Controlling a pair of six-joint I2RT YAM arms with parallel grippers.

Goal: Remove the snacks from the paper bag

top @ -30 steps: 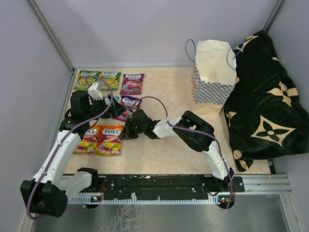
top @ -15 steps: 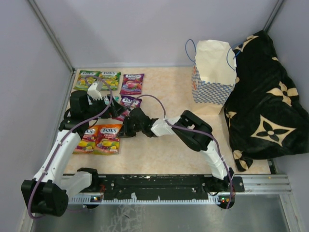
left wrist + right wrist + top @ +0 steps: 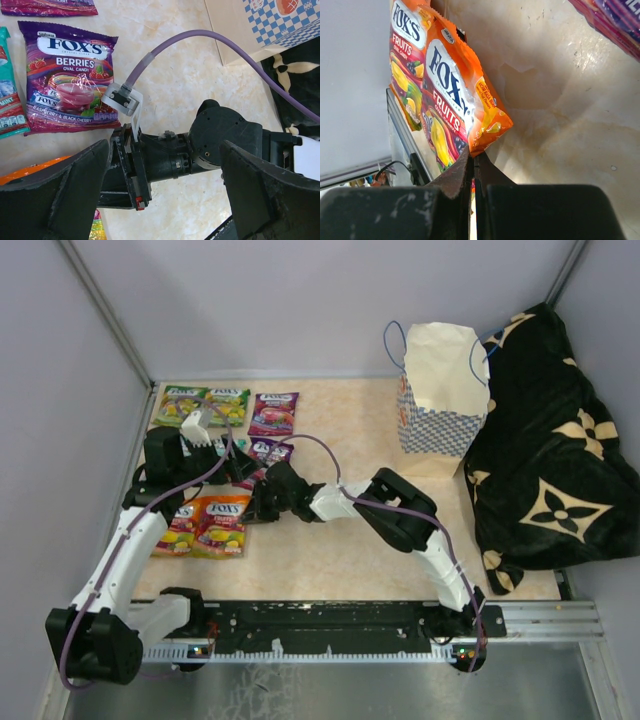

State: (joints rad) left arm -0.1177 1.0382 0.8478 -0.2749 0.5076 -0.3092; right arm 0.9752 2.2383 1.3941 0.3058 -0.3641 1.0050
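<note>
Right hand [image 3: 473,161] (closed) above marbled tabletop [image 3: 350,420]

The bag [image 3: 445,390] stands upright at the table's far right, mouth open upward. It is cream paper with a blue-white checkered band round its base and thin blue cord handles. The snacks lie flat at the far left. Two green-yellow pouches [image 3: 204,405] lie side by side in the back row, with a purple pouch [image 3: 274,413] just beside them. Nearer lies a purple Berries pouch [image 3: 70,85], with a teal pouch [image 3: 10,100] beside it. Nearest lie two orange pouches [image 3: 205,527], labelled Fruits. The inner orange pouch [image 3: 455,100] is tilted, one corner pinched in the closed right gripper [image 3: 473,155].
</note>
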